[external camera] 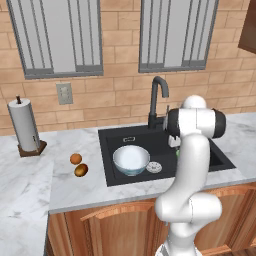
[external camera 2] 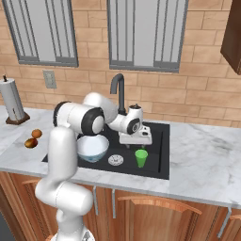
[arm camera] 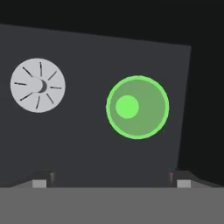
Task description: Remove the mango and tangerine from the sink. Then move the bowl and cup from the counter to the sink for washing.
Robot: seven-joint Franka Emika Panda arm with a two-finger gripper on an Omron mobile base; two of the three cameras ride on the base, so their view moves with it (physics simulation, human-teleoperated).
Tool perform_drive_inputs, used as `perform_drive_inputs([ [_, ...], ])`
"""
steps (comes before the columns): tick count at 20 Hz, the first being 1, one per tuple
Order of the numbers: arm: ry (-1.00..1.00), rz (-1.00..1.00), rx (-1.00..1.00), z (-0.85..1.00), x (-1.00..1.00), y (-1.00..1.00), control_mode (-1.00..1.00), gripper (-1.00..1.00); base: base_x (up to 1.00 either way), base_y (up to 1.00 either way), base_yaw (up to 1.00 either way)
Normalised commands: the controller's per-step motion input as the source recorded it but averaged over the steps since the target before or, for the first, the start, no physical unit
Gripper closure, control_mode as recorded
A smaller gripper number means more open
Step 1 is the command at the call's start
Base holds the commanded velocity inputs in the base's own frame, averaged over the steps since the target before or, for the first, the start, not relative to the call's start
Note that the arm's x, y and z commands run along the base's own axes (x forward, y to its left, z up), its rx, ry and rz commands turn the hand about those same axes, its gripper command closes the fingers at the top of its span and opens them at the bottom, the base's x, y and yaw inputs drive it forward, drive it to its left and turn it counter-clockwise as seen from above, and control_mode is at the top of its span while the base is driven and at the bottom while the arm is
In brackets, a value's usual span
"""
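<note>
My gripper [external camera 2: 140,140] hangs with its jaws spread wide and nothing between them, directly above the green cup [external camera 2: 141,157], which stands upright on the floor of the black sink [external camera 2: 162,155]. The silver drain [external camera 2: 116,160] lies just beside the cup, and the pale bowl [external camera 2: 92,148] sits in the basin on the drain's far side. Out on the marble counter [external camera: 75,187], the tangerine [external camera: 75,158] and the mango [external camera: 81,170] rest close together.
</note>
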Motion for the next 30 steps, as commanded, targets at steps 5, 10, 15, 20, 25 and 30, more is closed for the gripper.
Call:
perform_drive_inputs([
  [5,0.0,0.0,0.0,0.39,-0.32,0.06,-1.0,-1.0,0.0,0.0,0.0],
  [10,0.0,0.0,0.0,0.4,-0.31,0.08,-1.0,-1.0,0.0,0.0,0.0],
  [15,0.0,0.0,0.0,0.39,-0.32,0.07,-1.0,-1.0,0.0,0.0,0.0],
  [20,-0.04,0.0,0.0,0.34,-0.35,0.05,-1.0,-1.0,0.0,0.0,0.0],
  [25,0.0,0.0,0.0,0.29,-0.35,0.05,-1.0,-1.0,0.0,0.0,0.0],
  [30,-0.01,0.0,0.02,0.29,-0.38,0.06,-1.0,-1.0,0.0,0.0,0.0],
])
